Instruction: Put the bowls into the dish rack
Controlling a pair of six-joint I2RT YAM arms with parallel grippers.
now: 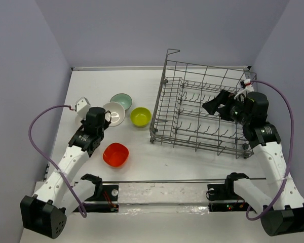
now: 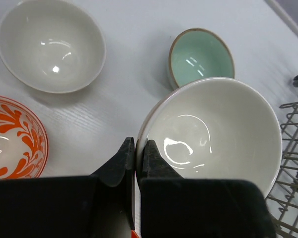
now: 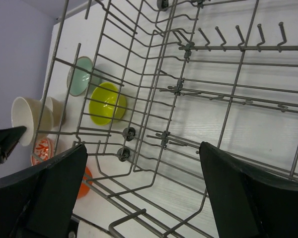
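Observation:
My left gripper (image 2: 139, 144) is shut on the near rim of a white bowl (image 2: 213, 134), with one finger inside and one outside. In the top view this bowl (image 1: 113, 114) is at the gripper (image 1: 105, 117). Below it in the left wrist view are a pale teal bowl (image 2: 201, 57), a second white bowl (image 2: 52, 44) and a red-patterned bowl (image 2: 12, 139). A lime-yellow bowl (image 1: 140, 117) and an orange-red bowl (image 1: 115, 154) sit on the table. My right gripper (image 1: 215, 106) is open and empty over the grey wire dish rack (image 1: 202, 109), which holds no bowls.
In the right wrist view the rack's tines and side wires (image 3: 213, 89) fill the frame under the open right gripper (image 3: 143, 146). The rack's left wall (image 2: 293, 163) stands close to the right of the held bowl. A clear bar (image 1: 157, 190) lies along the table's near edge.

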